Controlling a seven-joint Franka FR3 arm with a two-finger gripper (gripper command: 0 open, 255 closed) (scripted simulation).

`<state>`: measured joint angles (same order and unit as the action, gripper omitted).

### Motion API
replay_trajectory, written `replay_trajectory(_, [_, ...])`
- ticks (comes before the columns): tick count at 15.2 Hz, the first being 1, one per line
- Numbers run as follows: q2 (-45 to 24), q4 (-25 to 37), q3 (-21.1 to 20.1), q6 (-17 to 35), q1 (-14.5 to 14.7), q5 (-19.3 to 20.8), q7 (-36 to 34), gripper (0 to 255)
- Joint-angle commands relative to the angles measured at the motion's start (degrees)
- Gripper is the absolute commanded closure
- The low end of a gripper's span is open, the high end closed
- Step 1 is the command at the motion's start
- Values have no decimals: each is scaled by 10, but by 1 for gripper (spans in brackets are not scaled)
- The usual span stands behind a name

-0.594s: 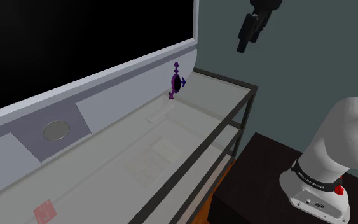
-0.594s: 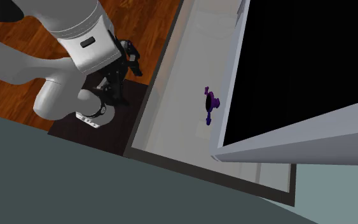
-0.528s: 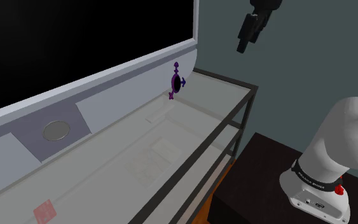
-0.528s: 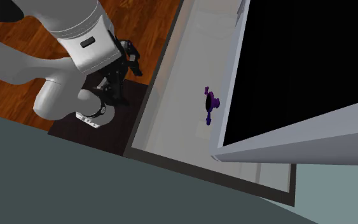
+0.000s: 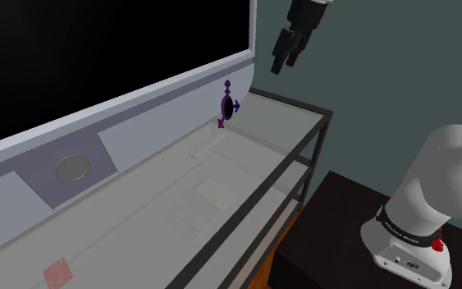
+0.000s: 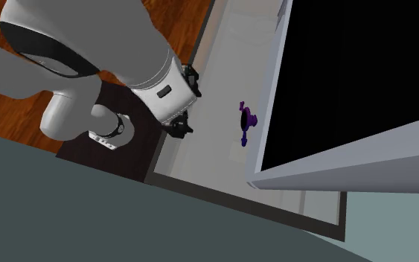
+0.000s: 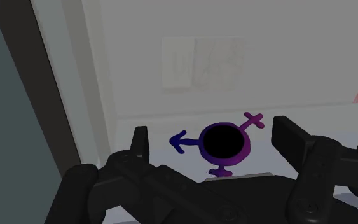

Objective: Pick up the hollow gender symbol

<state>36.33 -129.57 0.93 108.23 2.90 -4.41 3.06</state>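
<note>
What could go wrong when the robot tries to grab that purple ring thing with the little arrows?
1. The purple symbol stands upright close beside the white panel, so a finger of the open tool might bump the panel on the way in.
2. It seems to balance on a small foot on the glass table; a nudge could topple it.
3. Its arms are thin, so a grip there may slip.

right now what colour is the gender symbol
The gender symbol is purple, with a blue arrow and pink cross; clearest in the wrist view.
</note>
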Motion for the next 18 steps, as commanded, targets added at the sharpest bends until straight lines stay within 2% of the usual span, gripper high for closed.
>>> replay_trajectory(1, [-32, 3, 12, 39, 11, -25, 15, 0])
replay_trajectory(7, [-144, 47, 50, 125, 47, -114, 78, 0])
replay_trajectory(12, [-235, 105, 76, 165, 75, -204, 141, 0])
replay_trajectory(18, [-242, 67, 76, 206, 78, -218, 163, 0])
